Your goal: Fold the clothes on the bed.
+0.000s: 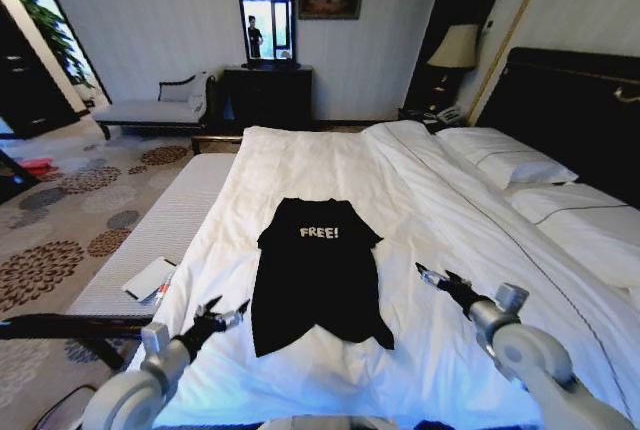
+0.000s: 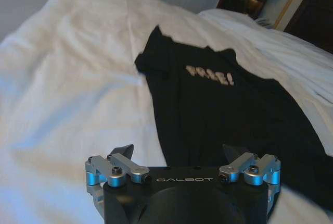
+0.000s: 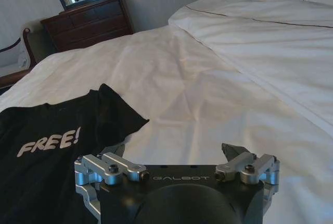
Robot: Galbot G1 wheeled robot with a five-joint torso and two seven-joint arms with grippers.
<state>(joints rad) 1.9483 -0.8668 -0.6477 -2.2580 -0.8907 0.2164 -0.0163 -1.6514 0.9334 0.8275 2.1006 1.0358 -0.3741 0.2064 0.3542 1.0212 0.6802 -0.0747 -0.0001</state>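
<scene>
From the head view I have the T-shirt [image 1: 320, 275] lying flat and face up on the bed [image 1: 440, 220], near the side edge closest to me, with its "FREE!" lettering towards the dresser [image 1: 570, 110] side and its hem towards the rig. I have a gripper on each side of it: the left gripper [image 1: 222, 317] hovers just off the shirt's lower left corner, the right gripper [image 1: 440, 278] just beside its right edge, both fingers spread wide and holding nothing. I'd judge that flanking stance suits taking the shirt by both sides at once for a fold, none of which is done yet. The white duvet [image 1: 330, 165] is soft and a little rumpled, so I expect the fabric to drag on it (not slide cleanly). Two pillows [image 1: 520, 165] sit at the head edge; beyond the bed stand a dark dresser [image 1: 268, 95], a pale chaise [image 1: 150, 110] and a lamp [image 1: 455, 47], over patterned carpet [image 1: 60, 250].

In the left wrist view, my left gripper [image 2: 179, 153] has its fingers [image 2: 124, 151] well apart above the shirt's lower part, the lettering farther off.

In the right wrist view, the right gripper [image 3: 174, 151] hangs over bare duvet beside the shirt's sleeve [image 3: 117, 112], fingers wide and empty, the dresser [image 3: 86, 18] against the far wall.
</scene>
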